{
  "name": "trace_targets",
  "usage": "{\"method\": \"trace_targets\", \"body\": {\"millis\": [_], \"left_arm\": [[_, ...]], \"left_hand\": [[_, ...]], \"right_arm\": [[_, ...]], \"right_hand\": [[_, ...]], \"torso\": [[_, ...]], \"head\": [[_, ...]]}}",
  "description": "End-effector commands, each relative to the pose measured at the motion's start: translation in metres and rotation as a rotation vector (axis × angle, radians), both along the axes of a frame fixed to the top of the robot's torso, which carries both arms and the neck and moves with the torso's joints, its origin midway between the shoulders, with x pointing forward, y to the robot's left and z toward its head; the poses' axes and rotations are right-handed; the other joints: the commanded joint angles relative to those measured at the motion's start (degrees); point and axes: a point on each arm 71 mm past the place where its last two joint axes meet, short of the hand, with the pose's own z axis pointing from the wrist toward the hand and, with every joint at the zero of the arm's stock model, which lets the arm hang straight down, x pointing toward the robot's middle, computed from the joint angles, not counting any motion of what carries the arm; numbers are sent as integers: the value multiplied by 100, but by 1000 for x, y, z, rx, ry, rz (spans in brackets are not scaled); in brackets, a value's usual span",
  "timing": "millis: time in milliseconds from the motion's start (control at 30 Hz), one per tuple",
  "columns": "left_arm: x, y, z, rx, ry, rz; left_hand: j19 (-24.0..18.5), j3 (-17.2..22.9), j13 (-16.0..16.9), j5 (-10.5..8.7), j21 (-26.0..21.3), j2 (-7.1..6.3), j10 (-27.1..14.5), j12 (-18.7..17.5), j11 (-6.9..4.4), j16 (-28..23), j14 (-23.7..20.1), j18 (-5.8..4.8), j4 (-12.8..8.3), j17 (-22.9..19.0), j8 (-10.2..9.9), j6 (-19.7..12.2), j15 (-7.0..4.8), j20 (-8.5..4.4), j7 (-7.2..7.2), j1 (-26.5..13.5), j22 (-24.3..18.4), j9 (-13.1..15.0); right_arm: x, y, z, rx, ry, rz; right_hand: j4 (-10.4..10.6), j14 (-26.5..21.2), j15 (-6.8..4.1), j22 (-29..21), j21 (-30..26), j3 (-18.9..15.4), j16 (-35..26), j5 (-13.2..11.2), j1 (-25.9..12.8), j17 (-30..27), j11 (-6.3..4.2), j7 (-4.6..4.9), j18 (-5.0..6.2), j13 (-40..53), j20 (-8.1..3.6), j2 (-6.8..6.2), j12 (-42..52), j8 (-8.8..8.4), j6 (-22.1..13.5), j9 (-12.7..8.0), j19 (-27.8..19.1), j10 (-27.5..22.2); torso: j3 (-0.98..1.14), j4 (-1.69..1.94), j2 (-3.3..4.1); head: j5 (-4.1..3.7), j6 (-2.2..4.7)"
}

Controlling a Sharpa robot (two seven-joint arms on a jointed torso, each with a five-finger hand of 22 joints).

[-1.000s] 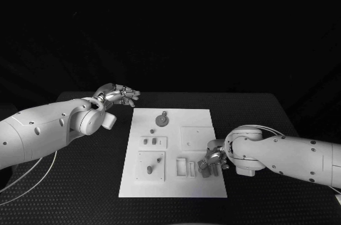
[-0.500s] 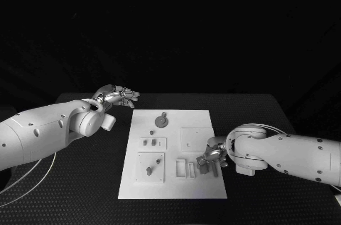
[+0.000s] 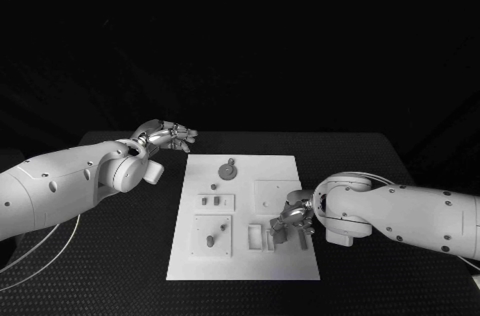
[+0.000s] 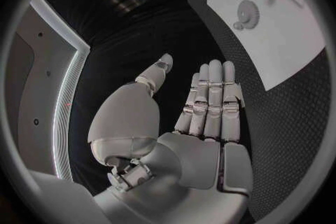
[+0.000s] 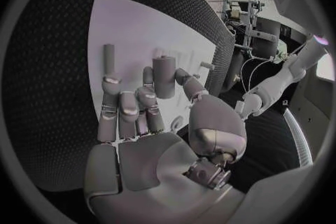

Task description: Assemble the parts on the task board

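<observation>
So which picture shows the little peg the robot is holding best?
The right wrist view: the peg stands big between the right hand's fingers. In the head view that hand mostly hides it. The left wrist view looks elsewhere.

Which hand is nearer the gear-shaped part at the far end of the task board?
Left. The left hand hovers over the black table just off the board's far left corner, close to the gear-shaped part. The right hand is over the board's near right area, holding a peg.
</observation>
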Motion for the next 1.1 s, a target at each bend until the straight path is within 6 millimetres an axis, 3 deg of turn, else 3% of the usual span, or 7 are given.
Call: {"method": "trace_targets", "body": {"millis": [33, 167, 267, 333, 1100], "left_arm": [[0, -4, 1, -7, -2, -18], [0, -4, 1, -7, -2, -19], [0, -5, 1, -8, -2, -21], [0, -6, 1, -8, -1, -22], [0, -5, 1, -8, 0, -23]], "left_hand": [[-3, -20, 6, -22, -37, 34, 19, 21, -31, -32, -3, 10, -28, 8, 39, 28, 20, 35, -13, 3, 9, -10], [-2, -19, 6, -22, -38, 34, 20, 21, -31, -32, -3, 10, -28, 8, 40, 28, 20, 36, -13, 4, 9, -10], [-2, -19, 6, -22, -38, 34, 20, 21, -31, -32, -3, 10, -29, 9, 40, 29, 20, 36, -13, 5, 10, -10], [-2, -19, 6, -22, -38, 33, 20, 21, -31, -33, -3, 9, -29, 9, 40, 29, 20, 36, -13, 5, 10, -10], [-2, -20, 7, -22, -41, 31, 20, 21, -31, -37, -3, 8, -29, 14, 41, 29, 21, 37, -13, 2, 14, -11]], "right_arm": [[-2, 8, -2, 34, 53, -1], [2, 17, -2, 44, 43, -2], [3, 26, -3, 55, 41, -2], [3, 29, -5, 57, 44, 1], [-2, 43, -16, 63, 101, 25]], "right_hand": [[5, 75, -57, 42, 38, 15, 45, 12, -50, -3, 6, 2, 161, 11, -10, 2, -22, 5, 38, 0, 25, 49], [39, 74, -58, 42, 40, 21, 41, 11, -102, -3, 7, 3, 161, 18, -14, -49, -34, -3, 37, -3, 25, 47], [189, 102, -63, 37, 45, 25, 36, 15, -291, 37, 2, -4, 161, 53, -28, -222, -48, -14, 48, -7, 41, 66], [220, 104, -66, 38, 47, 39, 36, 13, -324, 43, 0, -2, 161, 63, -35, -253, -51, -18, 48, -7, 43, 70], [328, 104, -69, 40, 55, 95, 35, 10, -431, 64, 0, -3, 161, 104, -54, -272, -65, -31, 47, -7, 41, 77]], "torso": [[-1, -1, 2], [-5, 7, 3], [-2, 7, 1], [-2, 11, 5], [5, 3, 3]], "head": [[1, -2], [-10, 1], [-10, 3], [-13, 1], [27, -24]]}}
